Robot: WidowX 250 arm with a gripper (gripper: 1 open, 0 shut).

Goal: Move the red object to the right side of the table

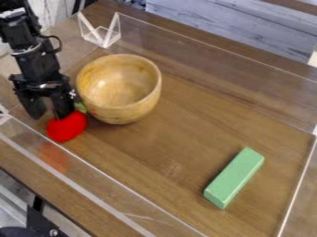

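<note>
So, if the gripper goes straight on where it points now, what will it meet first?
Most likely the red toy fruit, just beyond the gripper; how close they are in depth is unclear.

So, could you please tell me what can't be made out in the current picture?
- Fingertips of the hand: dark and blurred together in the camera view, partly against the red toy.
- Contact between toy and wooden bowl: too small to tell.
- Arm's base: cut off by the left edge.
</note>
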